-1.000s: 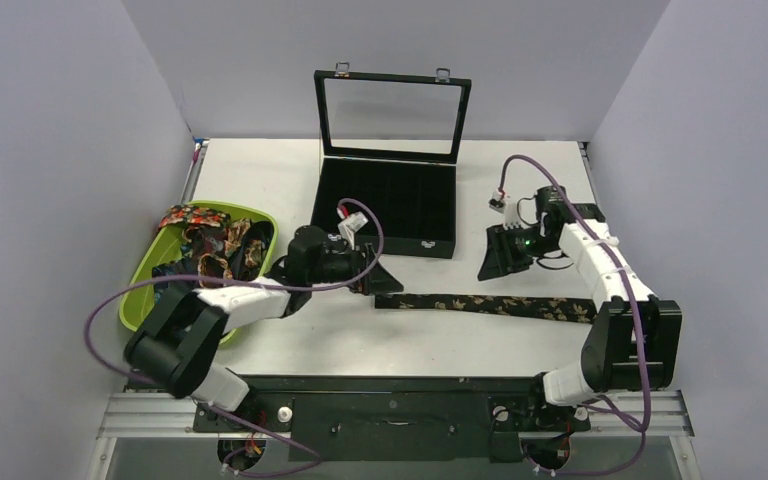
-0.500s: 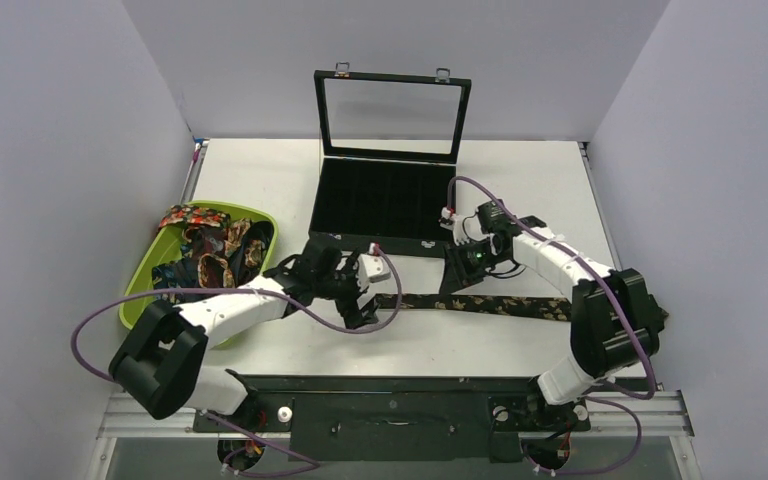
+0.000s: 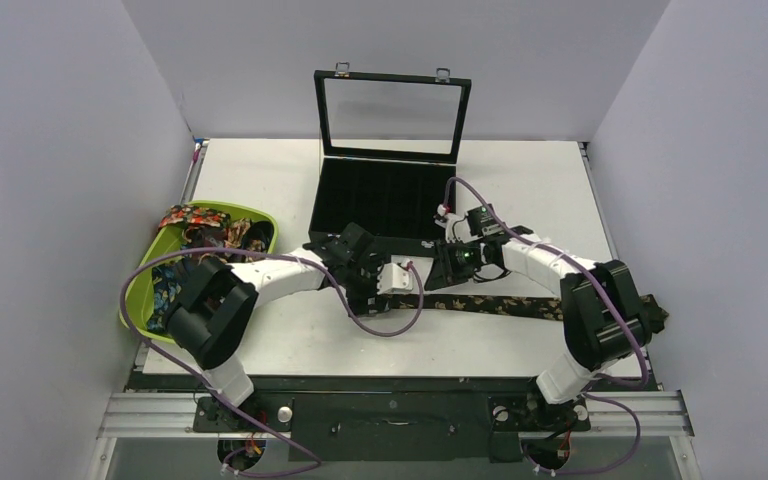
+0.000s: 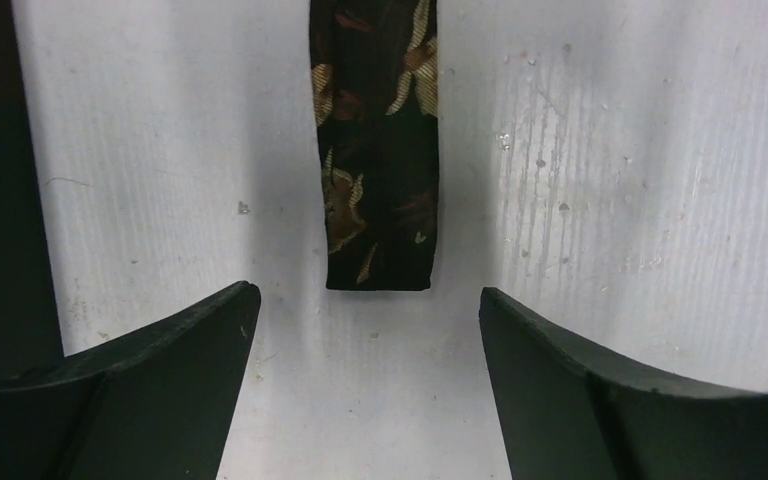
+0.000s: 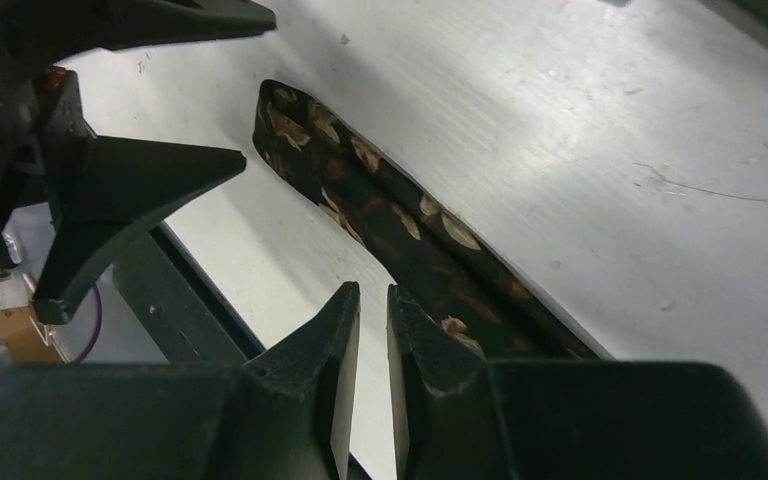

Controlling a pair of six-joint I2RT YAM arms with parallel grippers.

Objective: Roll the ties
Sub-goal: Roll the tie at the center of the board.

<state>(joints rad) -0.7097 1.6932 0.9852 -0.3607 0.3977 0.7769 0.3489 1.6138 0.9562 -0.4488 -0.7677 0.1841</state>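
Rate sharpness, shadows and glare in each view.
Top view: even light, only faint shadows on the table, no glare. Left wrist: tie end crisp, tool fingers featureless black. Right wrist: table carries a pale sheen, tie print still legible.

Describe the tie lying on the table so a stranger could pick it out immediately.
Find the open black glass-lidded case at the back of the white table. Just in front of it one long tie lies flat, stretched sideways. It is dark with tan-gold florals and lies alone; the other ties are heaped in the green bin at the left.
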